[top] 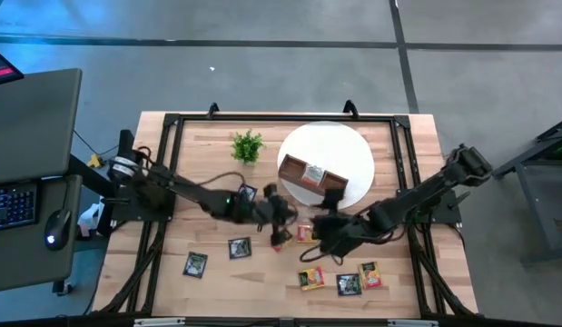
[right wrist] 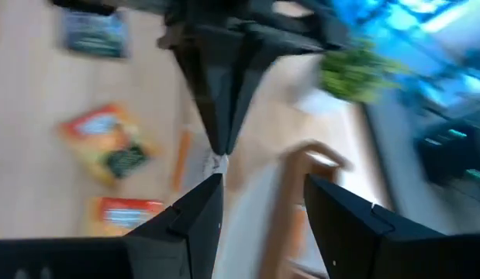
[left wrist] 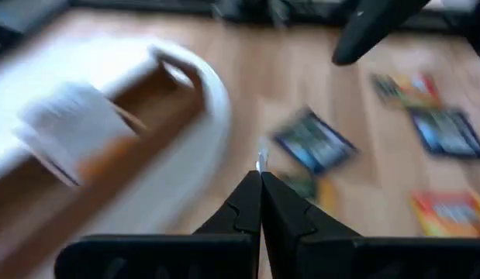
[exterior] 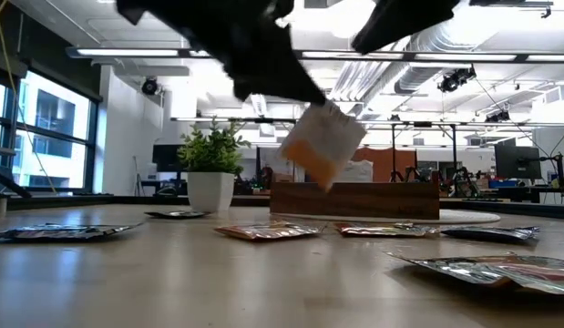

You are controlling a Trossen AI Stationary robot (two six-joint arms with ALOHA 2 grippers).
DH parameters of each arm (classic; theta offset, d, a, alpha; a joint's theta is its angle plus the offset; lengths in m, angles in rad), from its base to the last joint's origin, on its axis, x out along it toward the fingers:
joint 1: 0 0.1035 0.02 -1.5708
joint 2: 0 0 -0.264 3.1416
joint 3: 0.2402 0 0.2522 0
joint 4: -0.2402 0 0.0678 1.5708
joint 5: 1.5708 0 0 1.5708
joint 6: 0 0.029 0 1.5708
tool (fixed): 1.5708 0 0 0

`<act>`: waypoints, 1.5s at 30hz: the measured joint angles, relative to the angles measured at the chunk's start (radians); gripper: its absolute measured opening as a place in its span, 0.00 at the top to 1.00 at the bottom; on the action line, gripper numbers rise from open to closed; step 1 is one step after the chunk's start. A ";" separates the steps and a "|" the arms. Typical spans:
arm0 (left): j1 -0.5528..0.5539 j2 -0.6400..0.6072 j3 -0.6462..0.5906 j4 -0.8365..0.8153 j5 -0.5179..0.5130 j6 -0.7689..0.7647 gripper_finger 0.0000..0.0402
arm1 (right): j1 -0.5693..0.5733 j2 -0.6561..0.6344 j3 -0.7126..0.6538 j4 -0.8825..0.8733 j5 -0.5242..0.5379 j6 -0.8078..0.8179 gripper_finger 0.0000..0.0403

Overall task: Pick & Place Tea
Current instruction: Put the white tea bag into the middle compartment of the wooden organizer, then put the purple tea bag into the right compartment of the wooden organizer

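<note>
wooden tray (top: 299,173): I see it on the white plate (top: 353,150)
left gripper (top: 281,238): pinched onto a white-and-orange sachet (exterior: 323,146), lifted near the tray
right gripper (top: 324,238): fingers spread, right beside
other sachets (top: 349,283): flat on the table (top: 417,154)

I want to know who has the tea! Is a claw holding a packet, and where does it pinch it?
Yes. The left claw is shut on a white-and-orange tea packet, pinching its top edge. The right claw is open and holds nothing.

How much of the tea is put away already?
At least one sachet sits in the wooden tray. The left claw, shut, holds a white-and-orange sachet in the air. The right claw is open nearby. Several sachets, like a black one, wait on the table.
</note>
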State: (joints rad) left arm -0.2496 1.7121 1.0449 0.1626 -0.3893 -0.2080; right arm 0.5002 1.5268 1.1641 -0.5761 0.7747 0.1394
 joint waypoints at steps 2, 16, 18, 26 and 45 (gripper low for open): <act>0.048 -0.006 0.000 0.025 -0.004 0.027 1.00 | 0.000 -0.039 0.000 -0.051 0.069 0.048 0.56; 0.364 0.126 0.000 0.418 0.284 0.117 1.00 | -0.046 -0.199 0.000 -0.196 0.179 0.119 0.56; 0.382 0.154 0.003 0.447 0.293 0.115 1.00 | -0.058 -0.199 0.000 -0.201 0.173 0.104 0.56; 0.401 0.204 0.002 0.441 0.300 0.125 1.00 | -0.105 -0.199 0.000 -0.207 0.080 0.087 0.56; 0.400 0.206 0.002 0.433 0.214 0.130 0.65 | -0.136 -0.199 0.000 -0.205 -0.060 0.152 0.56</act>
State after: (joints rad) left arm 0.1505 1.9182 1.0470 0.5953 -0.1749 -0.0780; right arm 0.3645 1.3277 1.1641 -0.7811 0.7142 0.2912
